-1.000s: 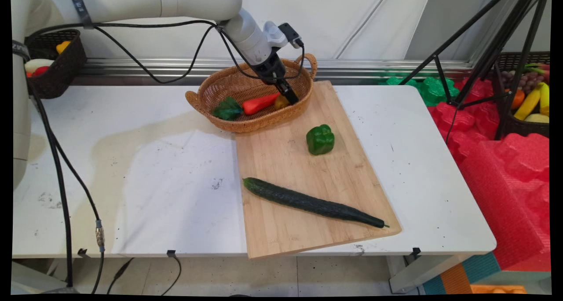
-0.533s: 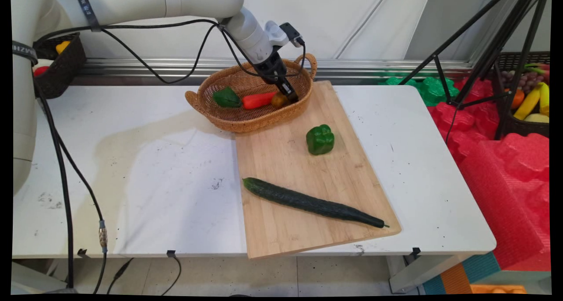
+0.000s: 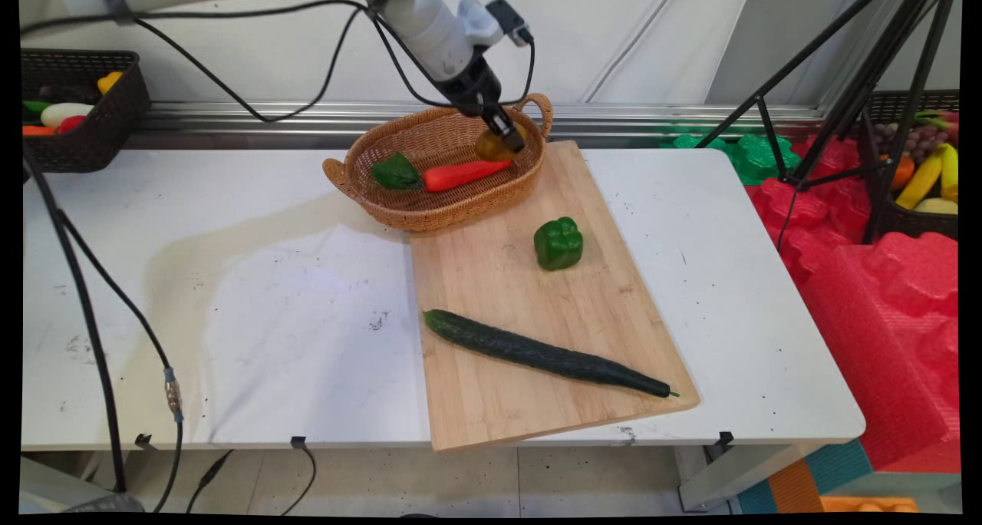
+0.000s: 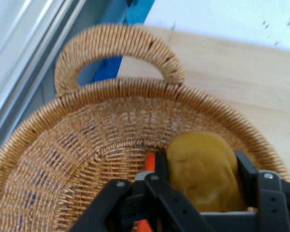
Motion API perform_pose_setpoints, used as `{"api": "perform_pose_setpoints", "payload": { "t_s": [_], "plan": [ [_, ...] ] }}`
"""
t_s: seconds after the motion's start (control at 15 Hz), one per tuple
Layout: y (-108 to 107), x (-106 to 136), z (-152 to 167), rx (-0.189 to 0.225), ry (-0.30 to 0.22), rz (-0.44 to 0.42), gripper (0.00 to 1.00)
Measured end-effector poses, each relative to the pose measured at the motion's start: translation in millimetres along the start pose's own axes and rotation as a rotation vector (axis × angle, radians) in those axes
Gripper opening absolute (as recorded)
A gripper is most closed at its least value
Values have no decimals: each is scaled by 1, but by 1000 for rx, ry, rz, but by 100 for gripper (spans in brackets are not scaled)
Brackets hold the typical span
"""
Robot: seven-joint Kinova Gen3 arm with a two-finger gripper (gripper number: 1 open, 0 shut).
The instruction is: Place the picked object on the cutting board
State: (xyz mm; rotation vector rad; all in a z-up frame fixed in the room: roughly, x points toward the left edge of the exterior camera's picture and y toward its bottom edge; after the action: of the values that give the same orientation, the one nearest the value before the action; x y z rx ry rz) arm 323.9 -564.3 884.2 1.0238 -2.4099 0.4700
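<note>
Cucumber (image 3: 548, 354) first, since it's closest: long, dark green, bumpy skin, lying diagonally across the near end of a pale bamboo cutting board (image 3: 491, 279) with visible grain. That board sits angled on the white desk (image 3: 230, 295), its near corner poking past the desk's near edge. Further up the board there's a glossy, lumpy green bell pepper (image 3: 558, 243), on its own, well apart from the cucumber.

At the board's far left corner is an oval woven wicker basket (image 3: 430, 210) with loop handles at both ends. Inside lie a smooth red pepper (image 3: 465, 174) and a dark green pepper (image 3: 395, 171), touching end to end.

Above the basket's right end, the black claw (image 3: 508, 135) is clamped on a rounded, dull yellow potato-looking thing (image 4: 205, 166), held up off the basket floor. From the hand view its skin looks matte and slightly dimpled, a finger pressed on either side.
</note>
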Motion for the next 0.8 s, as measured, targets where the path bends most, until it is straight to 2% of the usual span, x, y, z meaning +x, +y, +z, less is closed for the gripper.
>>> {"api": "perform_pose_setpoints", "payload": {
  "t_s": [0.2,0.4,0.8],
  "plan": [
    [16,3,-28,-12,36,41,0],
    [49,-3,-59,-58,62,84,0],
    [110,-31,-93,-158,29,137,0]
  ]
}}
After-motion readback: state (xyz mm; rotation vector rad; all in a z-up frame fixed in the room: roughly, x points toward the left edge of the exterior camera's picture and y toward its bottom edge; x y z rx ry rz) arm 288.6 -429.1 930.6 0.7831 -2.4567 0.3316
